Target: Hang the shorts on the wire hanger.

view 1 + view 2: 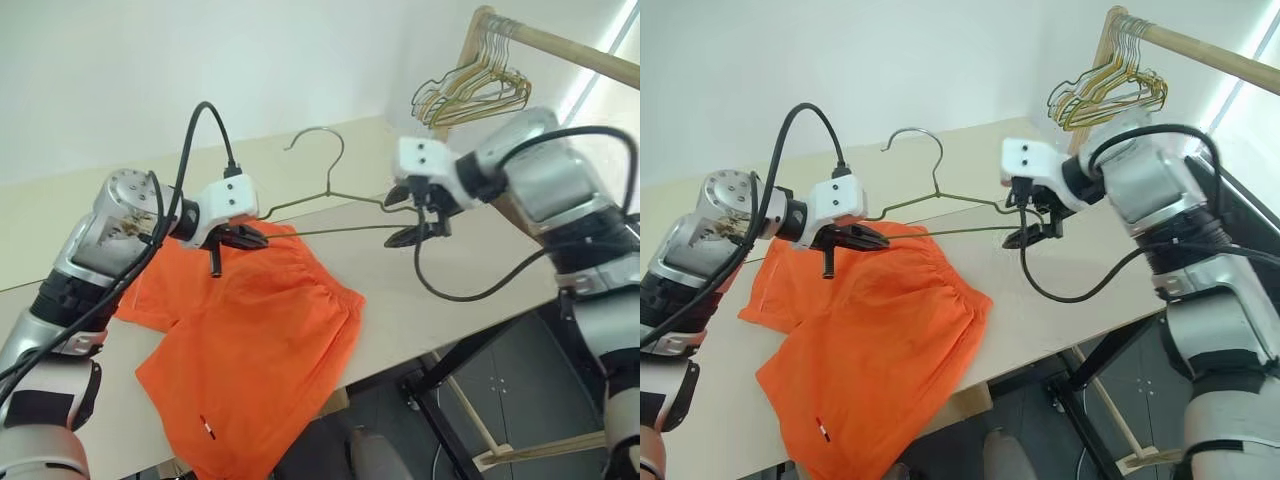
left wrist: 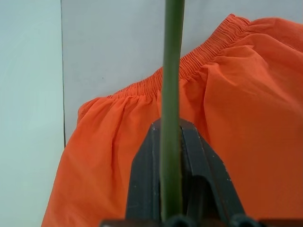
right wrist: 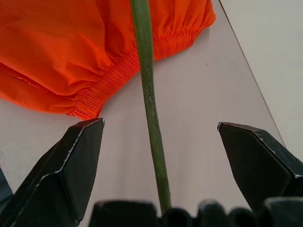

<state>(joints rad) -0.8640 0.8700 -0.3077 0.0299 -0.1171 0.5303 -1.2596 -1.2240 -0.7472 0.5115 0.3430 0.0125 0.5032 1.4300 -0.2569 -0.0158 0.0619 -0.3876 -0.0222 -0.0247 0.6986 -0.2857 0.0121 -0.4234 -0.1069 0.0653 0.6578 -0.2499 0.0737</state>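
Left eye view: the hanger hangs in the air over the table, above the shorts lying flat. The left gripper pinches its left corner; the right gripper sits at the right corner with fingers spread, so one pinch carries the wire and it could swing or twist down.

Right eye view: same layout; a bunch of hangers hangs on a rack behind, well clear of the held hanger's hook.

Left wrist view: fingers pressed on the wire above the waistband.

Right wrist view: fingers wide apart, wire between them, ungripped; closing off-centre could push it aside.
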